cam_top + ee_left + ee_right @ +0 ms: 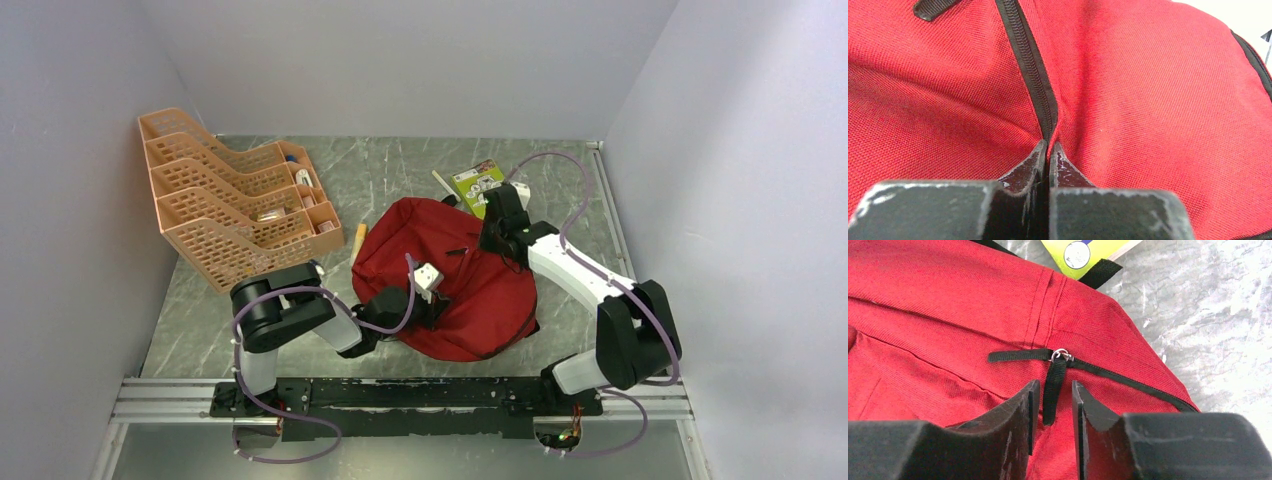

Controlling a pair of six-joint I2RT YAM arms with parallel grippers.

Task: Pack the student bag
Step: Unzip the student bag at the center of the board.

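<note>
Right gripper: a quarter open, astride zip pull tab, gripping nothing. Left gripper: closed, pinching student bag at its zip seam. Bag on worktop, orange tray rack at its left. Risk, as I judge: my closing short lets the limp tab slip free.

The student bag, a soft red backpack with black zippers and a black strap pull (zipped shut where visible), lies slumped flat at mid-counter.

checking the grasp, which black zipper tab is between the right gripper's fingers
The tab hanging down from the metal ring; the other tab lies sideways, outside the right gripper.
</note>
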